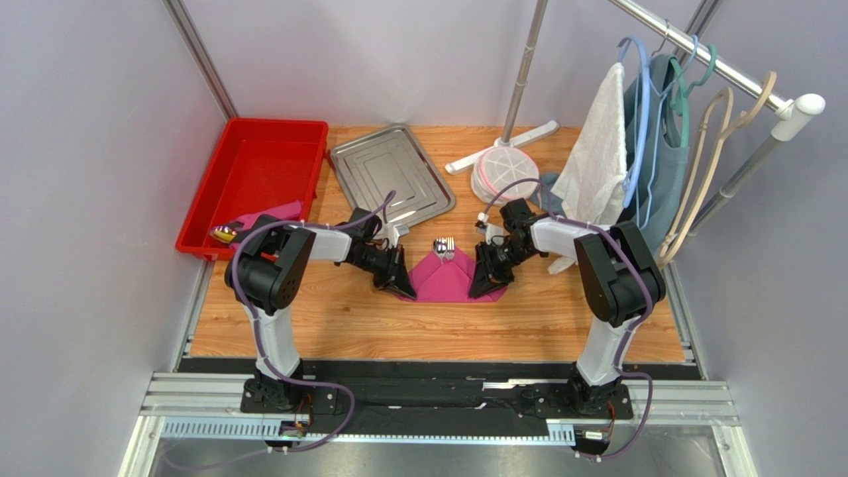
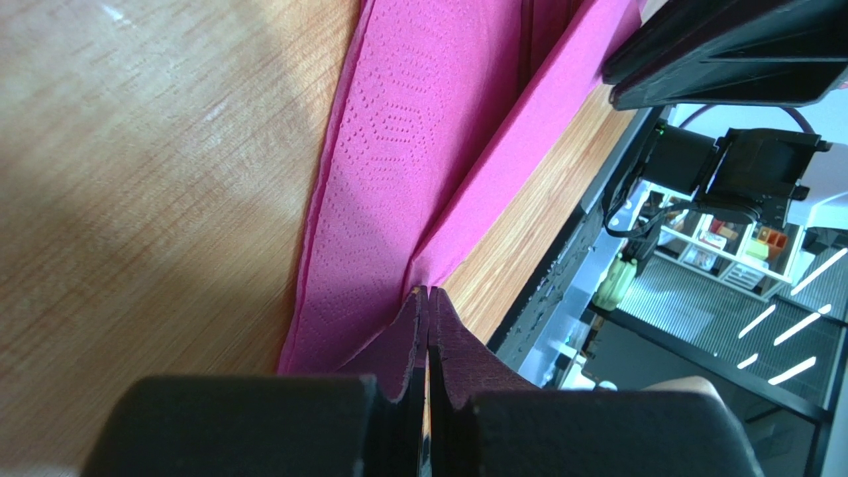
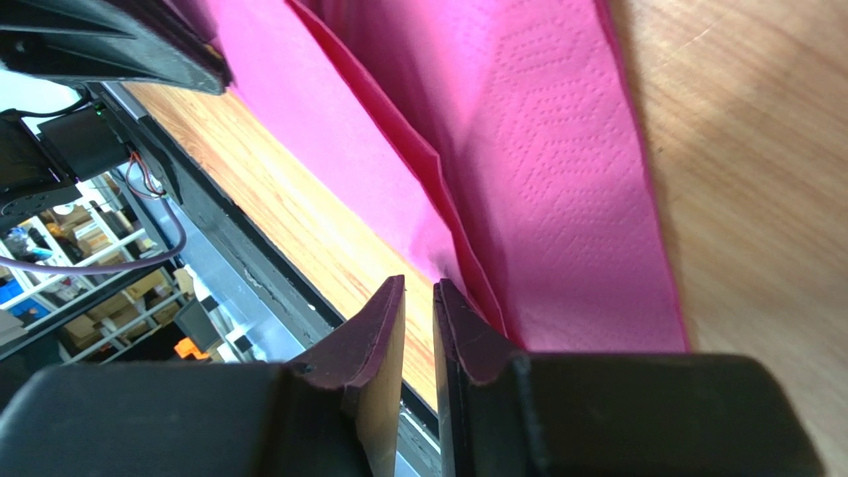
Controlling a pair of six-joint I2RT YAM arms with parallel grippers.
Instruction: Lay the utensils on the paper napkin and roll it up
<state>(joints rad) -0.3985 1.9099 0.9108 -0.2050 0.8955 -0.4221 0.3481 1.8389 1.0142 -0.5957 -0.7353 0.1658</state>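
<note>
At the upper left of the top view sits a red bin (image 1: 261, 171), with a steel tray (image 1: 386, 171) next to it. A bit lower, near the middle, the left hand (image 1: 396, 281) is shut tight. A raised fold of the paper napkin (image 1: 443, 280) runs right into its tips, so it looks like it is pinching the paper. The napkin lies on the wooden worktop (image 1: 328, 318) in the middle of the picture, between the two hands. It is bright pink with tiny dots pressed into it, and its sides are folded in, so it looks like a flat, pointy packet. The utensils (image 1: 442, 246) are shiny and silver, and their tops peek out at the napkin's upper edge. So I think the putting-on part is done and the rolling has only begun, because it is not a tight roll yet. At the napkin's right side, the right hand (image 1: 490, 278) is open just a crack, with the paper's edge by its tips but nothing in the gap.
</note>
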